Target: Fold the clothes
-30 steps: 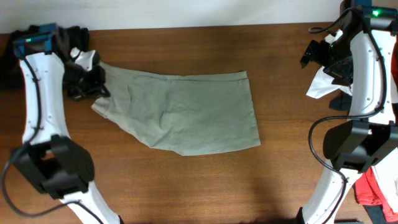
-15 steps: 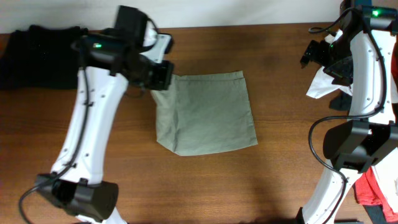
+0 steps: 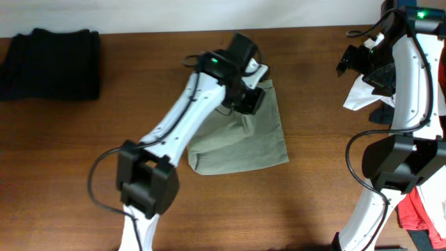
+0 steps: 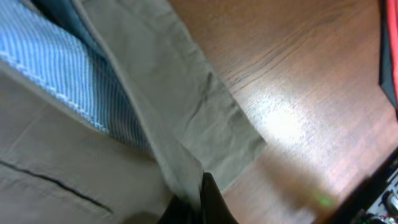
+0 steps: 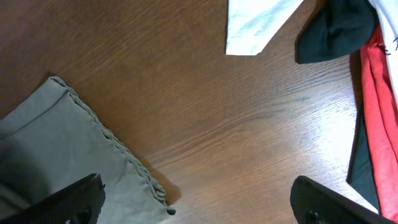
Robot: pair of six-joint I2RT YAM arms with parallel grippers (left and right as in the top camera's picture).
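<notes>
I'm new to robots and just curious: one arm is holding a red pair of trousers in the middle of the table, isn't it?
Not red. The trousers the left gripper holds in the middle of the table are grey-green, as the overhead view shows.

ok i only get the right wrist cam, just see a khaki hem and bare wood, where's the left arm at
observer: the left gripper is over the far edge of the khaki trousers, with that arm stretched across them from the near left.
operator: is it holding them
observer: it looks so. On the left wrist camera a khaki fold sits against its finger, and the blue-striped lining is turned out.
operator: anything else over on that side
observer: yes, a folded black garment lies at the far left corner of the table, apart from the trousers.
</notes>
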